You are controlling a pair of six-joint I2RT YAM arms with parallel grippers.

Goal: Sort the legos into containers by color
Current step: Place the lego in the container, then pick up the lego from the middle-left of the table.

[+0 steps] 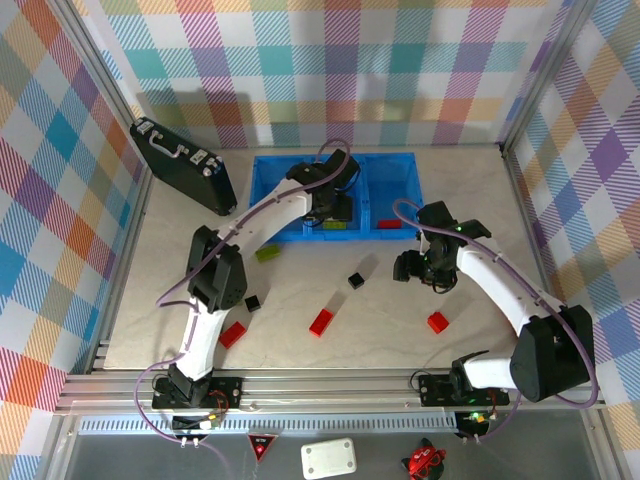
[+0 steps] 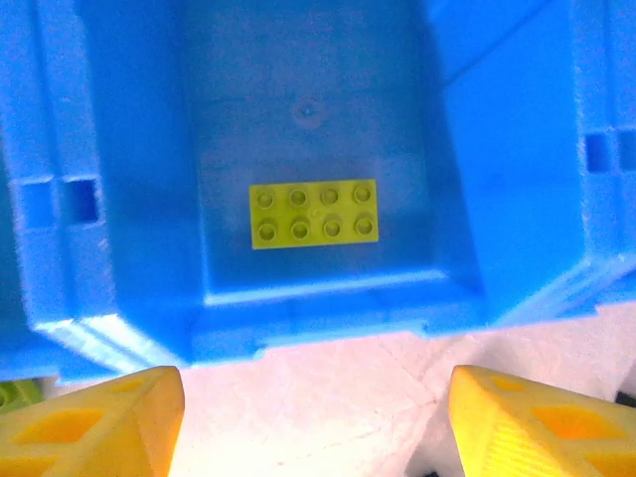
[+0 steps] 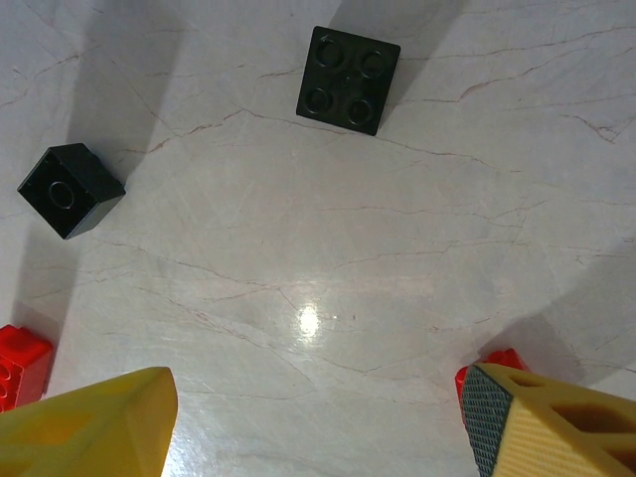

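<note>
Your left gripper (image 2: 316, 390) is spread wide with nothing between the fingers (image 2: 94, 422). It hangs at the near wall of the middle compartment (image 2: 139, 199) of the blue tray (image 1: 268, 178). One lime 2x4 brick (image 2: 313, 213) lies flat on that compartment's floor, studs up. Its long axis is parallel to the near wall, so it runs along the tray's length. The right compartment (image 1: 402, 185) holds a red brick (image 1: 388, 223), long axis also along the tray.

Your right gripper (image 3: 318, 397) is spread too and carries nothing. It sits over bare worktop (image 3: 318, 248) in front of the tray's right end. Ahead of its fingers is a black 2x2 brick (image 3: 348, 79), studs up, edges slightly skewed to the view. A smaller black brick (image 3: 70, 189) sits well to its left, turned near-diagonal. A red scrap (image 3: 20, 363) is cut off at the left frame edge, so I can't tell its axis.

Loose on the worktop, top view:
- A second lime brick (image 1: 267, 254) sits just in front of the tray's left end, long axis roughly left-right, slightly tilted.
- A long red brick (image 1: 321, 322) is mid-worktop, axis diagonal, near-left to far-right.
- Another red brick (image 1: 232, 334) lies beside the left arm on a similar diagonal.
- A squarish red brick (image 1: 437, 322) is near the right arm.
- One black piece (image 1: 355, 281) is near your right gripper, to its left.
- Another black piece (image 1: 252, 301) is close beside the left arm.
</note>
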